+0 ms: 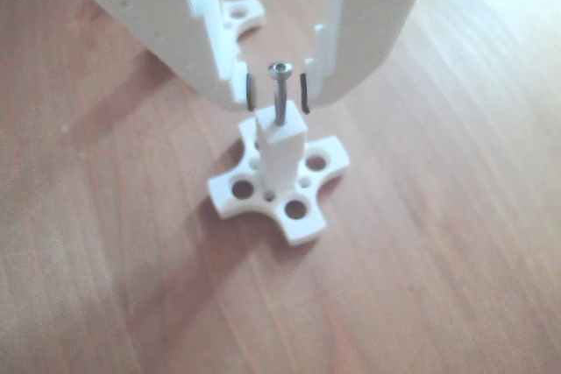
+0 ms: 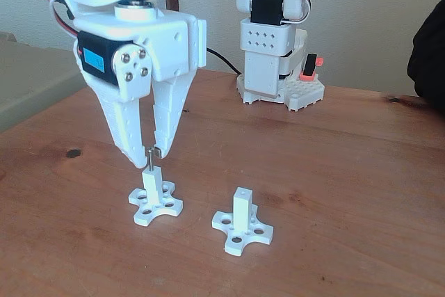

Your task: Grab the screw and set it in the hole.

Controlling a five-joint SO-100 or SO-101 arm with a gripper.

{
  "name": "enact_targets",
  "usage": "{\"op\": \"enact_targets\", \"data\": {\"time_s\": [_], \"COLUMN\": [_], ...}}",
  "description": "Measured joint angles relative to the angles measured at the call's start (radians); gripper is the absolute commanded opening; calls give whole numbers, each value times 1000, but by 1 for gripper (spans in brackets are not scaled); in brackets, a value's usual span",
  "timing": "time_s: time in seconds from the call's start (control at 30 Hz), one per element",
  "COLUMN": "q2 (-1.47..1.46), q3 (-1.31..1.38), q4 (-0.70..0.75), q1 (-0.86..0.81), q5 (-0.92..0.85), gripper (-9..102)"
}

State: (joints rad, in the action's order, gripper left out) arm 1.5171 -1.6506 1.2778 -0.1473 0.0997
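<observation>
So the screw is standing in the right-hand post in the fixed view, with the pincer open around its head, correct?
Not quite: the screw stands in the left-hand post in the fixed view, not the right-hand post, whose top hole looks empty. The rest holds: the pincer is open around its head, pads apart from it in the other view.

A wooden table (image 2: 361, 172) is seen in both views. A second white post (image 2: 242, 206) is stood on a cross-shaped base (image 2: 243, 231), apart. A dark knot (image 2: 72, 153) is marked at the left, and a dark sleeve (image 2: 427, 53) is cut off at the right edge.
</observation>
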Motion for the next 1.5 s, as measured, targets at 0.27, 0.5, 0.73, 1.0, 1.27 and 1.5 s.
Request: {"op": "enact_targets", "data": {"time_s": [0.27,0.5,0.73,1.0,1.27,1.5], "q2": [0,0,-3,-9,-9,-9], "q3": [0,0,0,17,17,17], "q4": [0,0,0,0,0,0], "q1": [0,0,0,0,0,0], "q5": [0,0,0,0,0,0], "gripper": [4,4,4,2,1,0]}}
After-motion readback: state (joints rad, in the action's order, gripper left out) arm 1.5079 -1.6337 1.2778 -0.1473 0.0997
